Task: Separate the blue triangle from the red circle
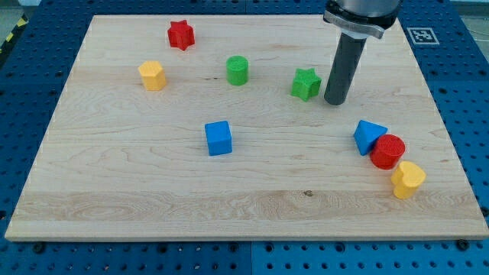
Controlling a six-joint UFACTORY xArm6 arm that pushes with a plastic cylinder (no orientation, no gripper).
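The blue triangle lies at the view's right, touching the red circle just to its lower right. A yellow heart sits against the red circle's lower right. My tip rests on the board up and to the left of the blue triangle, a short gap away, and just right of the green star.
A blue cube sits mid-board. A green cylinder is above it. A yellow block is at the left and a red star at the top left. The wooden board lies on a blue pegboard table.
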